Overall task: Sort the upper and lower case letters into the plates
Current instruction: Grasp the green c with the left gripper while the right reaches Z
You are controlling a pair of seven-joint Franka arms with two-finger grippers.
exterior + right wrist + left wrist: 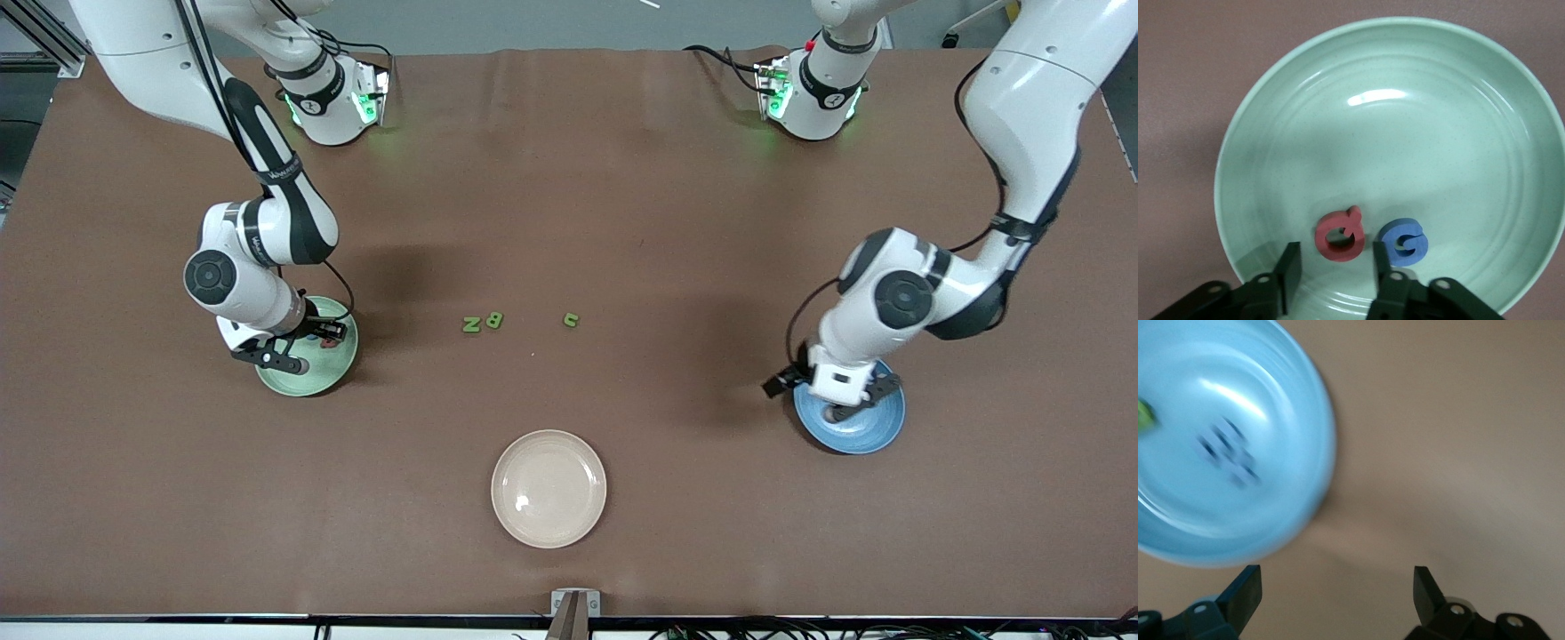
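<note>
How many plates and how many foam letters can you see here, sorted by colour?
Plates: 3, pale green plate, blue plate, cream plate.
Green letters: 4, three on the table, one in the blue plate.
Red letter: 1.
Blue letters: at least 2.
Total: at least 10.

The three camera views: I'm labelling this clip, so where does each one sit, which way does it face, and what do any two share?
Front view: high across the table, facing both arms; green letters lie mid-table.
Left wrist view: on the left arm, looking down past the open left gripper at the blue plate.
Right wrist view: looking down past the open right gripper at the pale green plate.
Shared: front and wrist views show both plates.
</note>
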